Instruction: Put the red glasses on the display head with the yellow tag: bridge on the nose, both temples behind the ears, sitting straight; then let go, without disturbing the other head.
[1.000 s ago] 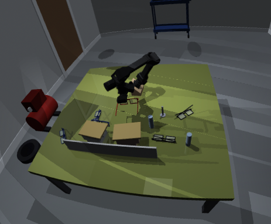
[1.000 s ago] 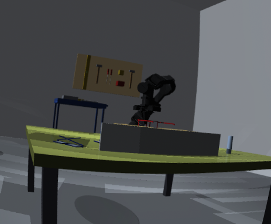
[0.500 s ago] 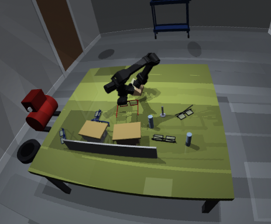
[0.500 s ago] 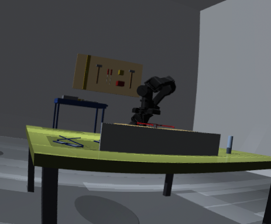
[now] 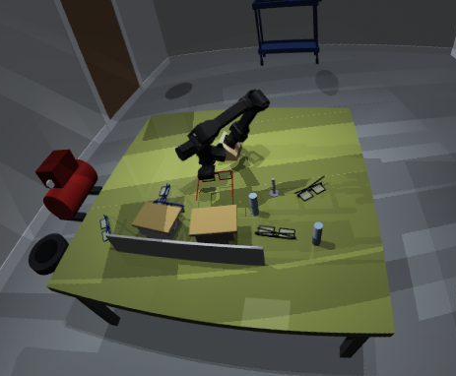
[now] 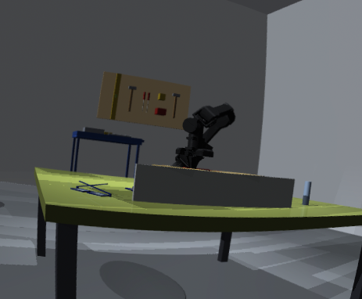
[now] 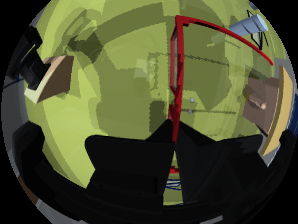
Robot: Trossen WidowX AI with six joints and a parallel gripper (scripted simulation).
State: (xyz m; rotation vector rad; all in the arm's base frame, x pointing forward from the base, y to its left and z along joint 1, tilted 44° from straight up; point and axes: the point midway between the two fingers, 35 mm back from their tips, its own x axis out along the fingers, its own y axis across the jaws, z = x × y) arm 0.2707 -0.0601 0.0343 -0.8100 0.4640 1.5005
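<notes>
My gripper (image 5: pixel 208 173) (image 7: pixel 170 123) is shut on the red glasses (image 5: pixel 232 184) (image 7: pixel 176 76) at their front. It holds them above the table, with both temples pointing towards the two tan display heads. The left head (image 5: pixel 157 217) and the right head (image 5: pixel 214 220) stand side by side behind a grey panel (image 5: pixel 184 249) (image 6: pixel 213 189). The glasses hang just short of the right head and touch neither. One head (image 7: pixel 262 103) shows at the right edge of the wrist view. No yellow tag shows in any view. In the exterior view the panel hides the heads and most of the gripper.
Blue glasses (image 5: pixel 163 192) lie by the left head, and another blue pair (image 5: pixel 104 227) (image 6: pixel 91 189) lies further left. Two black pairs (image 5: pixel 276 231) (image 5: pixel 312 189), two grey cylinders (image 5: pixel 253 203) (image 5: pixel 317 232) (image 6: pixel 306 192) and a peg (image 5: pixel 273 187) stand to the right on the green table (image 5: pixel 297 295) (image 6: pixel 99 213).
</notes>
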